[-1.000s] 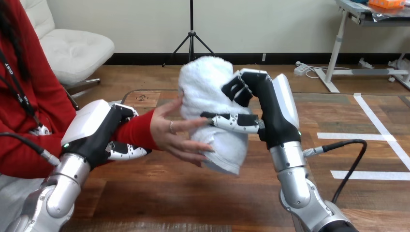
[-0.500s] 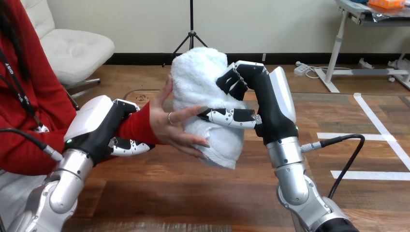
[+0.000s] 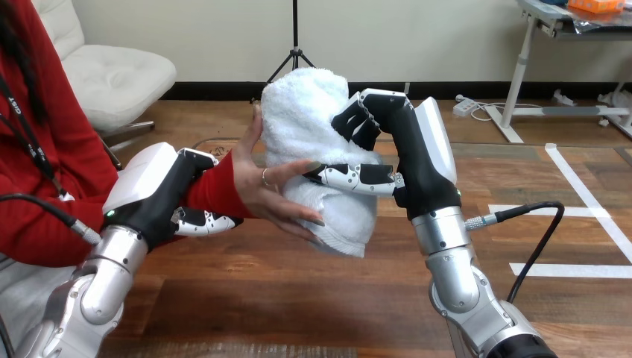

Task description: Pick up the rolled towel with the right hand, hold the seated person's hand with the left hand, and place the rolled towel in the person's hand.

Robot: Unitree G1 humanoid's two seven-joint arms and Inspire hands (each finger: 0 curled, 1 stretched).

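Note:
A white rolled towel [image 3: 309,127] stands nearly upright above the table's middle. My right hand [image 3: 391,160] is shut on it from the right, thumb across its front and fingers curled over its upper side. The person's hand [image 3: 268,186] presses its open palm against the towel's left side, fingers spread along the lower front. My left hand [image 3: 168,198] is curled round the person's wrist in the red sleeve, thumb under it.
The wooden table [image 3: 298,298] stretches out below both arms. A black cable [image 3: 533,246] runs from my right forearm across the table's right part. The person sits at the left edge.
My right hand has carried the towel a little up, still against the person's palm. The person's hand and my left hand have risen slightly with it.

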